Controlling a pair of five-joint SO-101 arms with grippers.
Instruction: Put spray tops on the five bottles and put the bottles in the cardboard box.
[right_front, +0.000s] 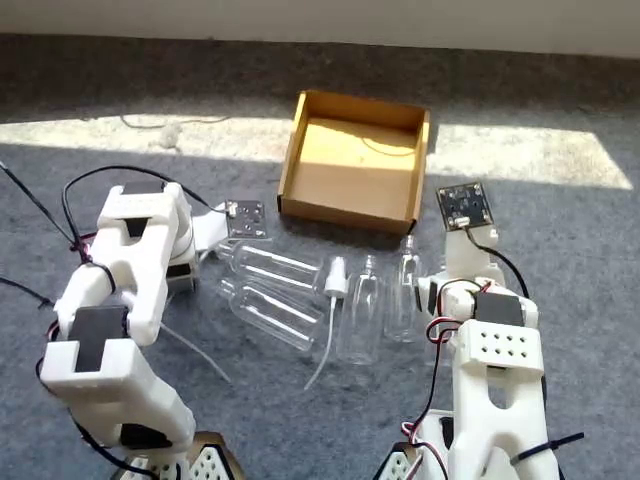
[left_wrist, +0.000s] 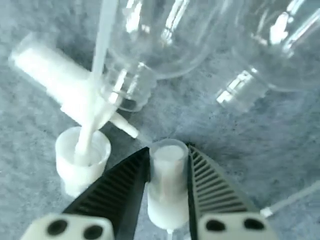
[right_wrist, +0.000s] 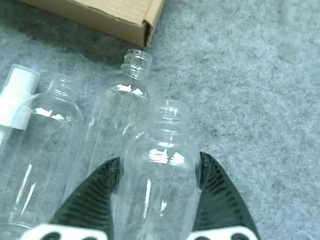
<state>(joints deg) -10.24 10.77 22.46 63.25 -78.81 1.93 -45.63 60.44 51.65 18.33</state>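
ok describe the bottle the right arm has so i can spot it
Find the box corner nearest the right arm. Clear capless bottles lie beside it, necks toward the box. Yours is the bottle between the black fingers; the others lie free.

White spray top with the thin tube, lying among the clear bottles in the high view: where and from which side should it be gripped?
Grip the white spray top on its thick head, probably from above. It lies flat, and its thin tube, trailing behind, looks too slender to hold. A clear plastic bottle lies close beside it, so coming sideways seems blocked.
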